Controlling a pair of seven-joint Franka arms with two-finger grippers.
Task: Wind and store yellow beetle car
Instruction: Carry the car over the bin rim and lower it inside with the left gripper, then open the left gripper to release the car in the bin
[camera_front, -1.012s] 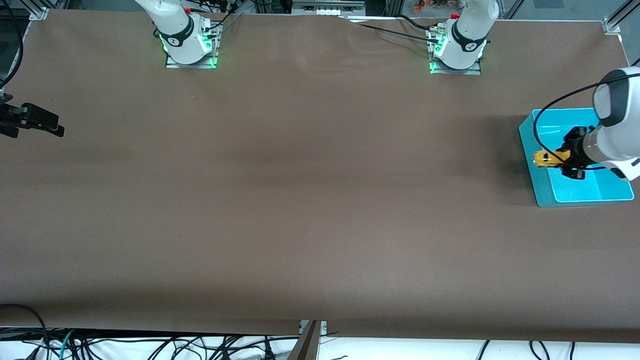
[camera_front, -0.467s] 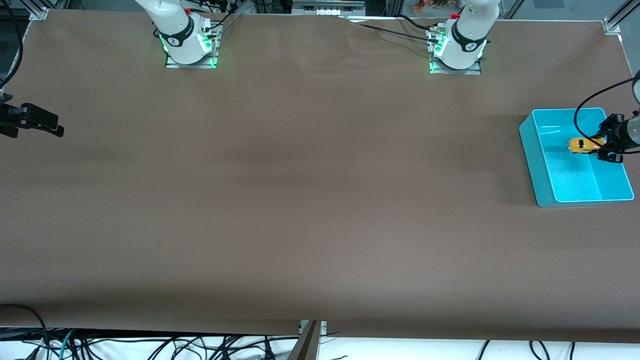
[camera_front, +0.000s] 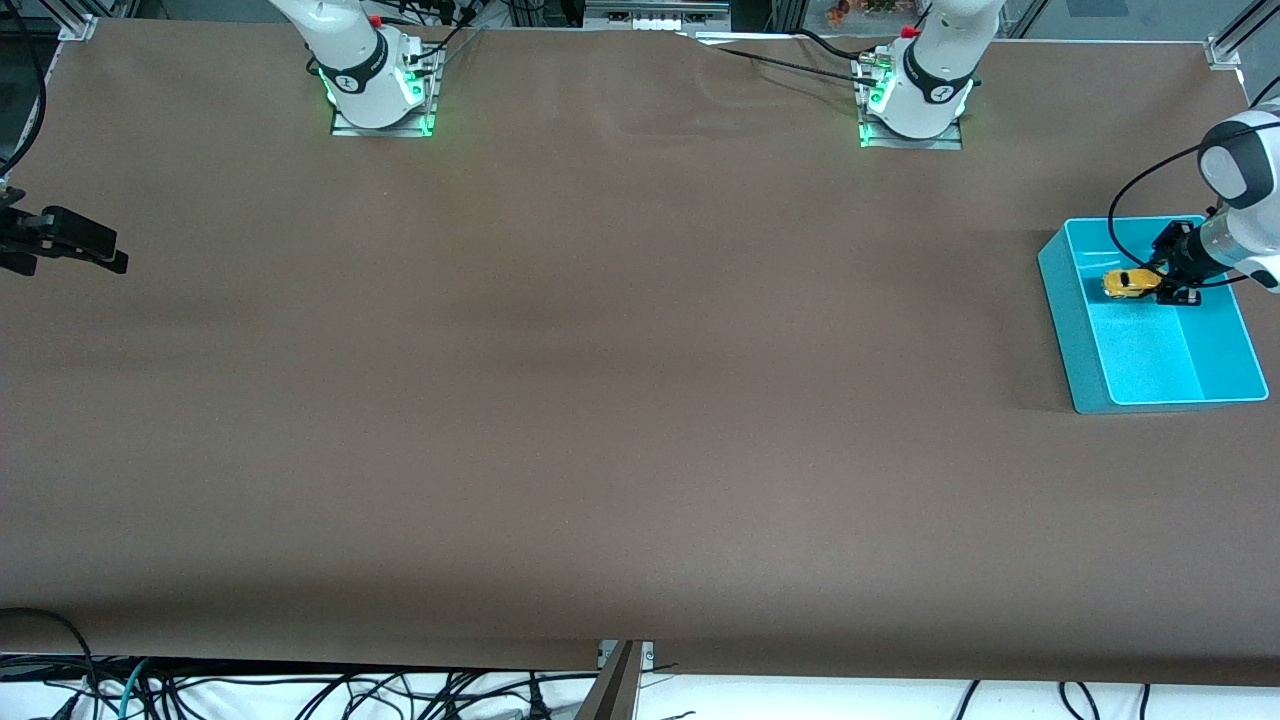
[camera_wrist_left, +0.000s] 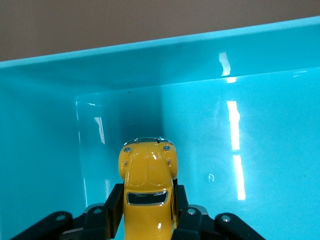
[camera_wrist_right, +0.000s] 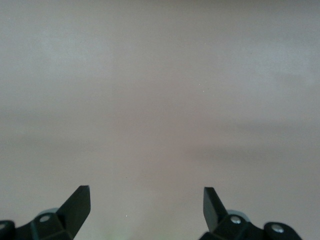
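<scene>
The yellow beetle car (camera_front: 1128, 283) is a tiny rounded toy with dark windows. My left gripper (camera_front: 1150, 284) is shut on it and holds it inside the cyan bin (camera_front: 1075, 330) at the left arm's end of the table. In the left wrist view the car (camera_wrist_left: 148, 185) sits between the two black fingers (camera_wrist_left: 113, 202), nose toward the bin's inner wall (camera_wrist_left: 165, 60). My right gripper (camera_front: 110, 255) is open and empty at the right arm's end of the table, waiting; in the right wrist view its gripper (camera_wrist_right: 146, 202) shows only bare table.
The brown table cover (camera_front: 620, 400) spreads between the two arm bases. The bin's part nearer the front camera holds nothing. Cables lie past the table's front edge.
My left gripper has swung with the car over the bin, first toward the bin's outer end, then back toward its middle and lower inside. The right arm has not moved.
</scene>
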